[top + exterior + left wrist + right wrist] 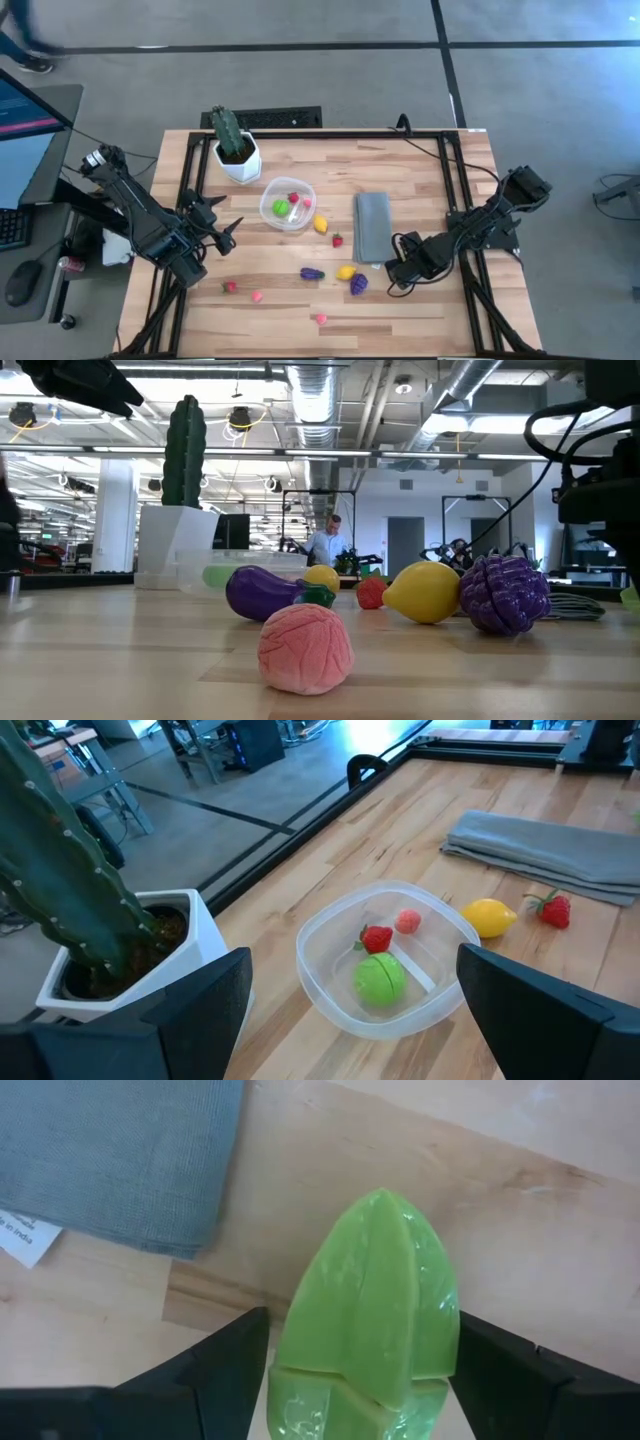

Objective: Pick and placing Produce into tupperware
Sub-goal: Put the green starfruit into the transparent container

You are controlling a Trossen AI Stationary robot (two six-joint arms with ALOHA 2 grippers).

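The clear round tupperware (287, 203) (330, 935) stands on the table beside the cactus pot and holds a green, a red and a pink toy. More produce lies loose on the wood: a yellow piece (320, 224), a strawberry (338, 240), an eggplant (312, 273), a lemon (346, 272), a purple piece (358, 284) and small red and pink ones near the front edge. My left gripper (232, 232) is open and hovers left of the tupperware, touching nothing. My right gripper (392, 278), below the grey cloth's near end, is open around a green ribbed toy (370, 1300). My right gripper has the green ribbed toy between its two fingers, one on each flank (295, 1345). The toy's pointed end (385, 1210) sticks out ahead of the fingertips. The arm slants in from the table's right side. Whether the toy rests on the table I cannot tell.
A tall cactus in a white pot (236, 150) stands at the far left, close to the tupperware. A folded grey cloth (372, 227) lies between the bowl and the right arm. Black rails frame the table's edges. Bare wood shows along the far right and near left.
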